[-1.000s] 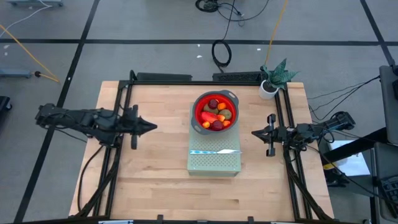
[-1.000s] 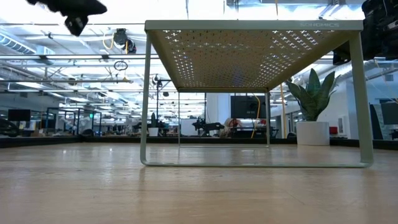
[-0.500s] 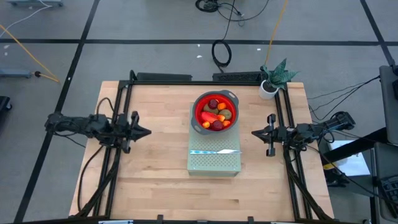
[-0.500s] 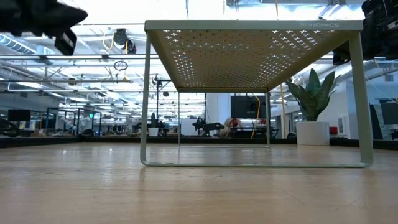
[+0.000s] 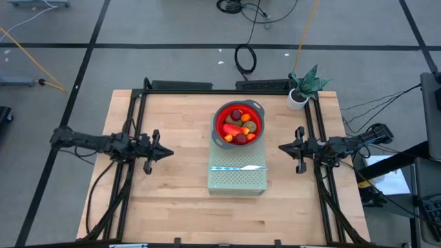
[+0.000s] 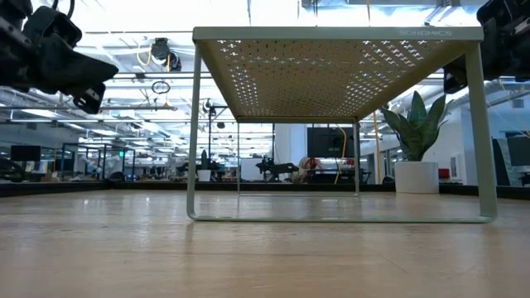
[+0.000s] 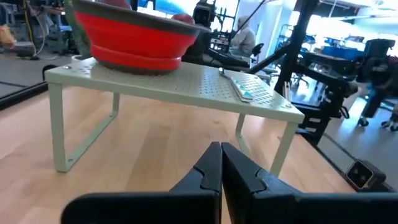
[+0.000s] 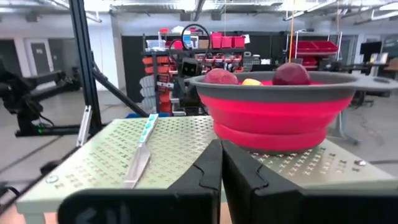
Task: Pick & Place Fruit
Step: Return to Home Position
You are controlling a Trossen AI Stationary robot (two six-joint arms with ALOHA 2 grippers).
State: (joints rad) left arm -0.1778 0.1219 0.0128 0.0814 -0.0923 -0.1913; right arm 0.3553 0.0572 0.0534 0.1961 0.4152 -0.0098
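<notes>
Over the left edge of the pale planked wooden table [image 5: 172, 207], the left gripper [image 5: 170, 153] was held clear of the board, its dark fingers pressed together with nothing between them, as its own wrist view confirmed. At the centre stood a pale green metal shelf [image 5: 238, 182], perforated all over and carried on thin bent legs. From the low view only its dotted underside could be seen; what lay on top was hidden there. From above, a round red bowl [image 5: 215, 122] with a grey rim was seen on the far part of the shelf, and all the fruit [image 5: 239, 129] was gathered inside it. In the right wrist view, two dark red balls [image 8: 290, 73] were seen rising above the rim. A thin knife [image 5: 238, 167] with a light-blue handle was laid flat across the shelf, just beside the bowl. A potted plant [image 5: 303, 88] in a white pot stood at the far right corner. The right gripper [image 5: 280, 147] was held over the right edge, fingers likewise closed on nothing.
</notes>
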